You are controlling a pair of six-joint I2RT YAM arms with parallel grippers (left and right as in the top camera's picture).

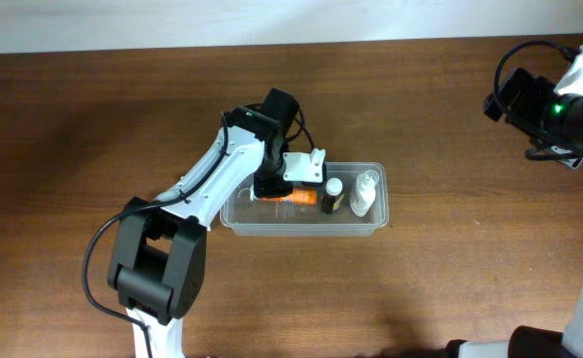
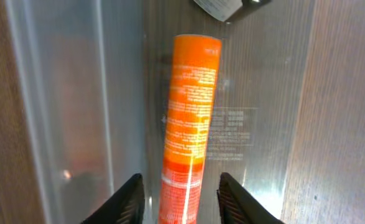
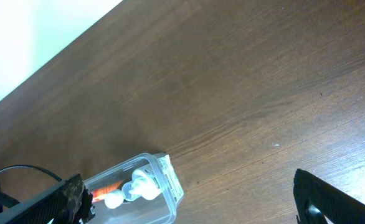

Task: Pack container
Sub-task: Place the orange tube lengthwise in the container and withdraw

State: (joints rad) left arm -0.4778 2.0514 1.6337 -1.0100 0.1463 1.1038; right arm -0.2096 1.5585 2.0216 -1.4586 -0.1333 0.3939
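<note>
On the brown table [image 1: 421,288], mid-frame overhead, the container [image 1: 301,231] holds an orange tube [image 2: 189,112] straddled by the left gripper [image 2: 184,200], fingers apart and best lifted straight up; the right gripper [image 3: 192,186], also spread, hangs at upper right.

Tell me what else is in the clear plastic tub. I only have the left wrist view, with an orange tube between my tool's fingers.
Observer: Two small bottles are at the right end of the long clear plastic tub: a dark bottle with a white cap and a white bottle with a clear top.
Operator: Where is the right arm?
Observer: The right tool is open and empty, over the far right of the brown wooden table, well away from the tub.
Operator: Is the tube fully inside?
Observer: Yes. The orange cylindrical tube lies lengthwise in the tub's left half, and the left tool straddles it.
</note>
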